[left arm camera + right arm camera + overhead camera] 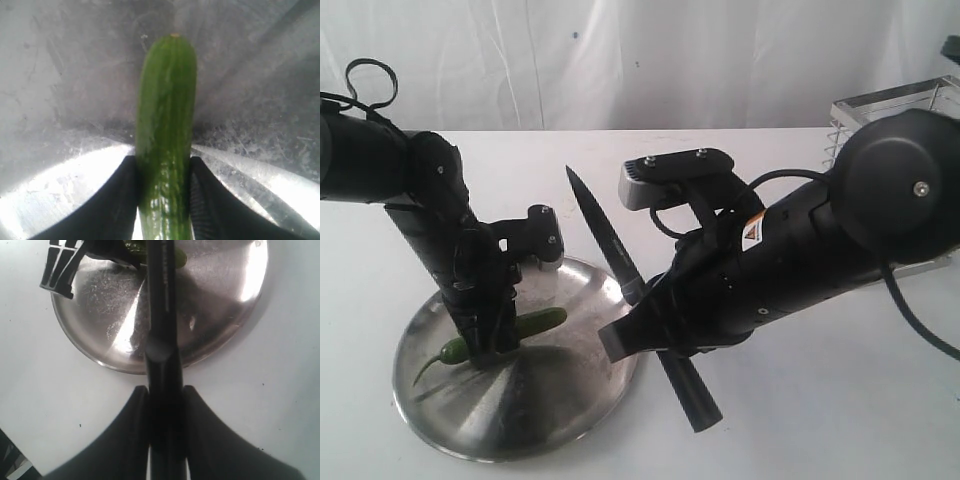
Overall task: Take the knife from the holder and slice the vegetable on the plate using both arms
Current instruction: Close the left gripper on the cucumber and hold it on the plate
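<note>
Left claw (164, 200) is clamped on the cucumber (167, 115), roughly half open, with a pad pressed against each side. It looks like it's holding the thing slightly off the plate rather than pinning it down. The cucumber is just above the plate (555, 425) right under that claw, with the blunt end sticking out past the fingertips one way and the stem end poking out the other. Handling-wise I'd guess it's light and firm but bruisable, and that waxy skin could let it roll or squirt out if squeezed hard. Holding it nearer the stem seems right, since that leaves the blunt end free for slicing. Right claw (645, 325) is closed nearly tight on the knife (603, 230). It grips the front of the handle just behind where the blade starts, with the blade running out ahead of the fingertips and the butt trailing behind. The knife is stiff and slim, though I reckon that rounded handle could twist in the pads. It's beside the left claw, clear of the cucumber. Holder (895, 110) sits well behind the right claw.
</note>
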Robot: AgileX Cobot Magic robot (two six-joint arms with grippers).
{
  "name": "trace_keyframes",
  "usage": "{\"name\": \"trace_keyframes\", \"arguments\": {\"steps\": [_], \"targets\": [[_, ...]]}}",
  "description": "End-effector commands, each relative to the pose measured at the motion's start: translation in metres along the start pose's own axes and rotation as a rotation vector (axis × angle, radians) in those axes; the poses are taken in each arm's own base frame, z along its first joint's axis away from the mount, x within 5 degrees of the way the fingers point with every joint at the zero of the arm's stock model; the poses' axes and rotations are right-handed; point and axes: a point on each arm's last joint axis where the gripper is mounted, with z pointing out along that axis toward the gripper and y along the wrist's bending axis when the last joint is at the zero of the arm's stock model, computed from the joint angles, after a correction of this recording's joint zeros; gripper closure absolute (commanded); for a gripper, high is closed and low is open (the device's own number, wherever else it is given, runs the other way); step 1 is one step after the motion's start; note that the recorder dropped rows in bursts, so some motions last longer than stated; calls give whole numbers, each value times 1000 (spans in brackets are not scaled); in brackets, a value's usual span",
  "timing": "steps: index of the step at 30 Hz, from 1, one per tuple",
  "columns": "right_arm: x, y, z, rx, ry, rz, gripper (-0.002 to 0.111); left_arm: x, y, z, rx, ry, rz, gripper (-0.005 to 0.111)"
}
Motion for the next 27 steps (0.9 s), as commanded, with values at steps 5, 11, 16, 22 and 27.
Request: {"name": "trace_keyframes", "arguments": {"steps": [5, 11, 16, 22, 27], "targets": [[-2, -1, -1, 15, -24, 19, 108, -1, -1, 0, 8, 1, -43, 84], [-1, -1, -1, 16, -11, 50, 108, -1, -2, 0, 12, -1, -46, 60], [3, -1, -1, 12, 24, 55, 108, -1, -2, 0, 15, 2, -72, 56], [5, -1, -1, 9, 51, 63, 108, -4, -3, -24, -37, -47, -62, 56], [6, 0, -1, 10, 59, 117, 108, -7, -10, -67, -129, -135, -43, 56]]}}
